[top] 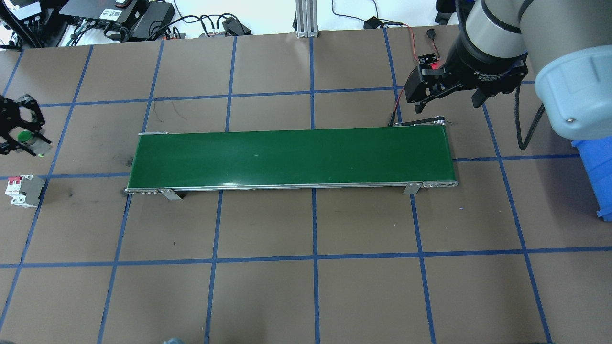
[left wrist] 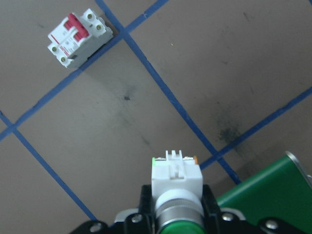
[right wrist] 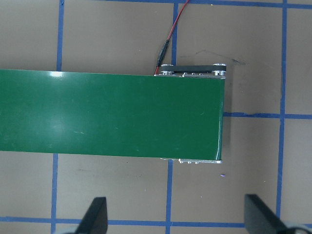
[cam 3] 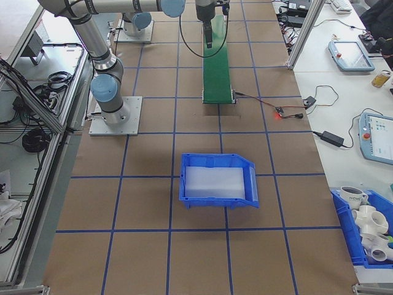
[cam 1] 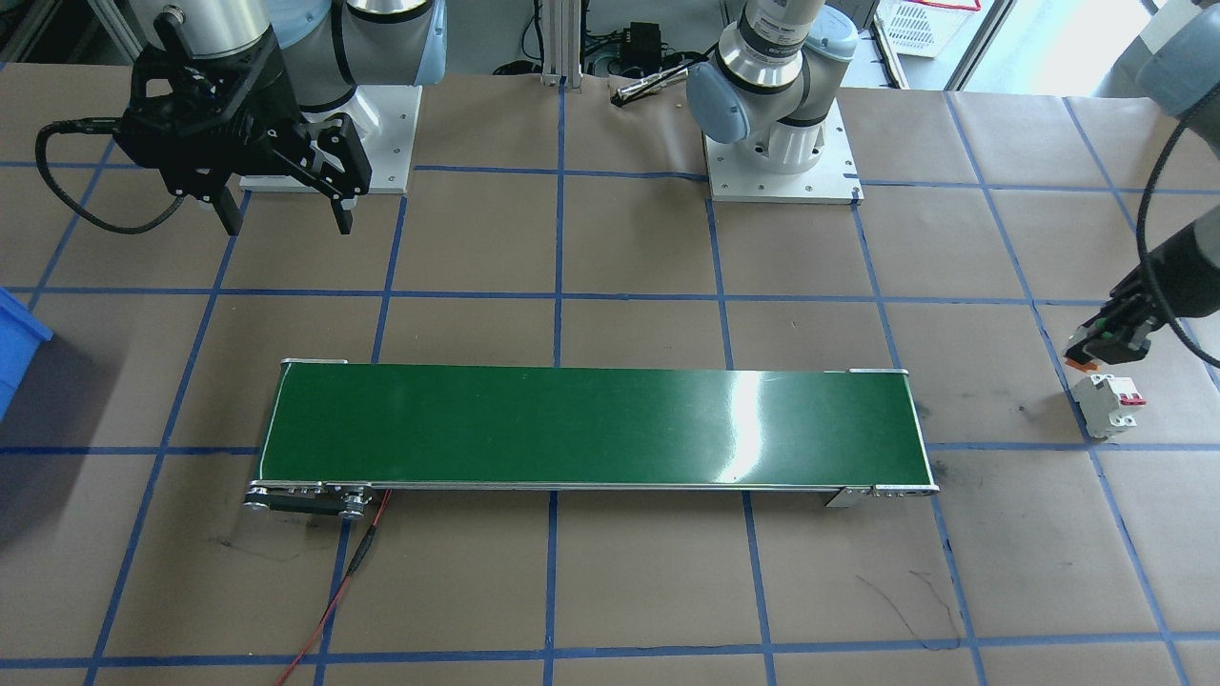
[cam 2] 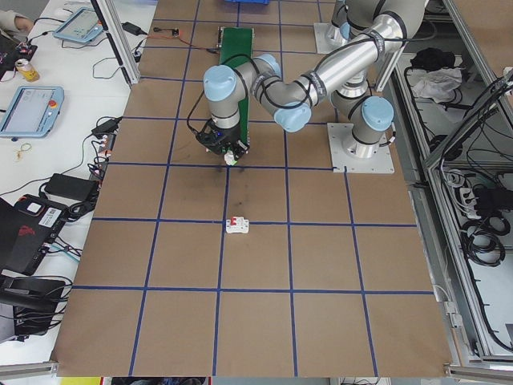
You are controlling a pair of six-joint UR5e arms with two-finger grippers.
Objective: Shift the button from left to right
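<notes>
The button (left wrist: 176, 181), with a green cap, white body and orange base, is clamped between the fingers of my left gripper (top: 23, 137), which is shut on it. It hangs beyond the left end of the green conveyor belt (top: 291, 157), near the white circuit breaker (top: 21, 190). The front-facing view shows the same grip (cam 1: 1106, 341) at the right, just above the breaker (cam 1: 1108, 405). My right gripper (top: 447, 98) stands open and holds nothing, above the table by the belt's right end (right wrist: 195, 117); its dark fingers (right wrist: 95, 217) are spread wide.
A blue bin (cam 3: 218, 178) with a white insert sits on the table past the belt's right end. A red and black wire (cam 1: 334, 591) runs from the belt's right end. Both arm bases (cam 1: 782, 152) are bolted on at the robot's edge of the table. Cables and electronics lie along the opposite edge.
</notes>
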